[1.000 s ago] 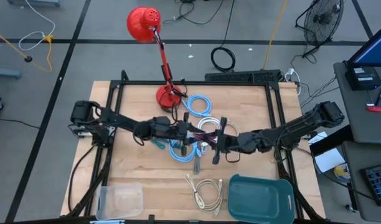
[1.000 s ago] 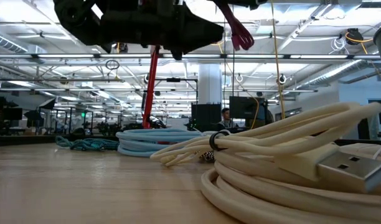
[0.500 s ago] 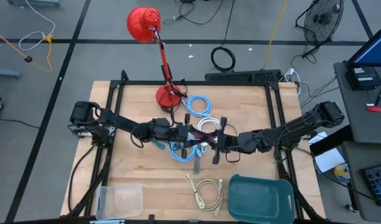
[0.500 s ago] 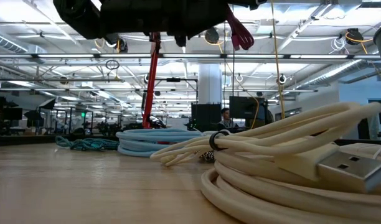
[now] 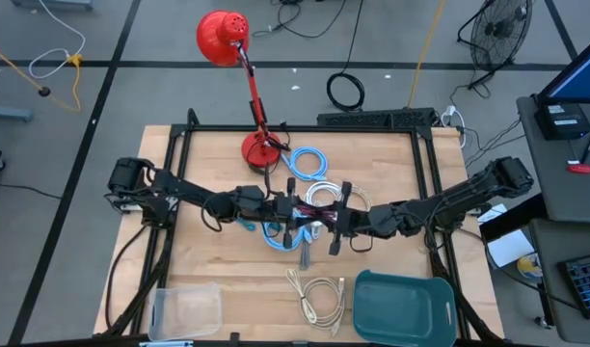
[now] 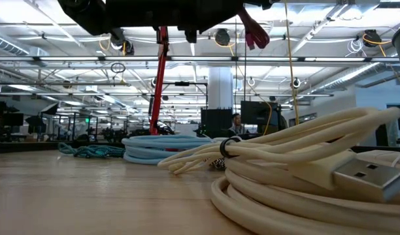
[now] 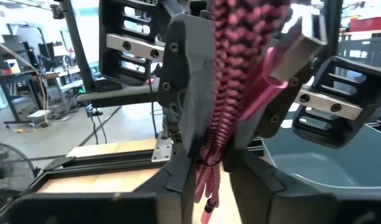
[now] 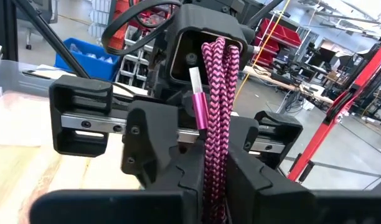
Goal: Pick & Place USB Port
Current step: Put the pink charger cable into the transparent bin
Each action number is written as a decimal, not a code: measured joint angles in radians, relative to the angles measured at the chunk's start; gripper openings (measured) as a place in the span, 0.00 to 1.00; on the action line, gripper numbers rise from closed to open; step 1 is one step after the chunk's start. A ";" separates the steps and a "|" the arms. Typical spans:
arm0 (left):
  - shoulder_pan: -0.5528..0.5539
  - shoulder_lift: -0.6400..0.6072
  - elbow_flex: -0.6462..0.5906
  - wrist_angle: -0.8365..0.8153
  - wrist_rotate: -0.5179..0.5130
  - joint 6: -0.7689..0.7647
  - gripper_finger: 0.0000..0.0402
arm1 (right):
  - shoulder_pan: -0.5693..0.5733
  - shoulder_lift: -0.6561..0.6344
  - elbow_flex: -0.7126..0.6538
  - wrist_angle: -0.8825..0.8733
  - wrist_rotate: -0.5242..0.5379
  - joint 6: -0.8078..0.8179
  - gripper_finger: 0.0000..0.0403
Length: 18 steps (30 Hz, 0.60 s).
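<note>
So I'm mid-handoff, I reckon: the pink cable (image 5: 319, 204) is up off the table, centre of the high view, strung between both grippers, and it looks like a pass from one arm to the other before it goes to the teal bin (image 5: 403, 306) at the lower right. Right gripper (image 8: 214, 168) has its fingers narrow and pinched on the braided bundle, metal plug (image 8: 197, 99) sticking up beside the strands. Left gripper (image 7: 210, 163) is still closing, fingers not yet tight around the cable, with the plug end poking out toward the upper right of that wrist view. Next move, as I judge it, is one side letting go cleanly so the other can swing over the bin, and the risk is both tugging and the loops snagging.
</note>
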 joint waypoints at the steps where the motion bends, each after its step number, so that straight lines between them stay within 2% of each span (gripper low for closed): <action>1: 0.000 0.000 0.000 0.000 0.000 -0.002 0.15 | 0.000 0.000 0.000 0.000 0.000 -0.001 0.08; 4: 0.000 0.000 0.000 -0.001 0.001 -0.001 0.05 | 0.000 0.000 0.000 -0.002 0.001 -0.018 0.07; 8: 0.002 -0.001 0.001 -0.013 -0.002 -0.021 0.07 | 0.001 0.000 0.000 -0.004 0.000 -0.025 0.10; 13: 0.013 -0.002 0.002 -0.059 -0.001 -0.053 0.07 | 0.006 0.001 0.000 -0.006 0.004 -0.027 0.25; 18: 0.027 -0.002 0.003 -0.195 -0.006 -0.106 0.04 | 0.022 0.001 0.000 0.026 0.002 -0.045 0.41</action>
